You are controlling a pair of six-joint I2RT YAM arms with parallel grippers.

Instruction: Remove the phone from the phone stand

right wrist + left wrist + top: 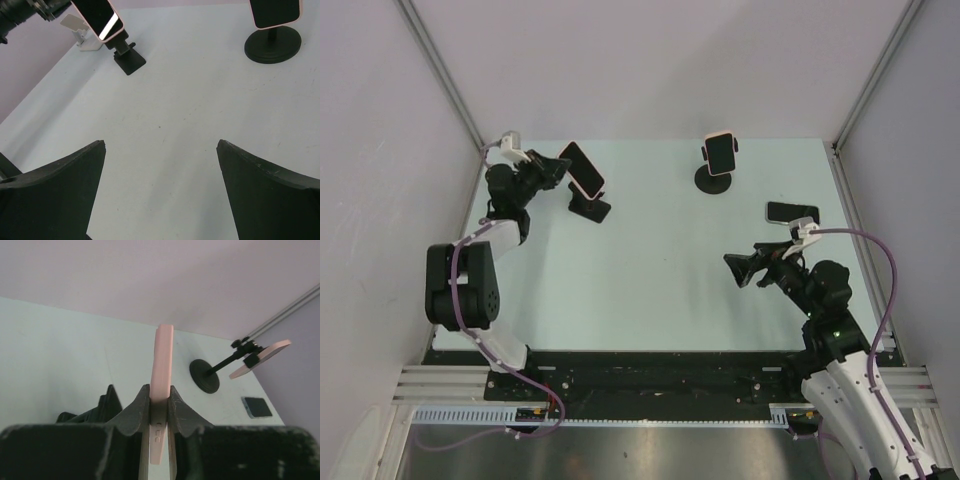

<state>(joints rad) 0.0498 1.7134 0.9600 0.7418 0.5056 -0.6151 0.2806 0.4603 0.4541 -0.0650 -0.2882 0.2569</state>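
A pink-edged phone (582, 170) with a dark screen leans at the top of a black phone stand (591, 208) at the back left. My left gripper (558, 168) is shut on it from the left. In the left wrist view the phone's pink edge (162, 357) runs up between the two fingers (135, 410), and the gripper (160, 390) pinches both faces. In the right wrist view the phone (97, 17) still meets the stand's cradle (125, 52) at its lower end. My right gripper (740, 270) hovers open over bare table at the right, its jaws (161, 145) wide apart and holding nothing.
A second phone (720, 152) sits on a round-based stand (714, 181) at the back middle. A third phone (792, 211) lies flat near the right edge, just beyond my right arm. Walls close the table at the back and on both sides.
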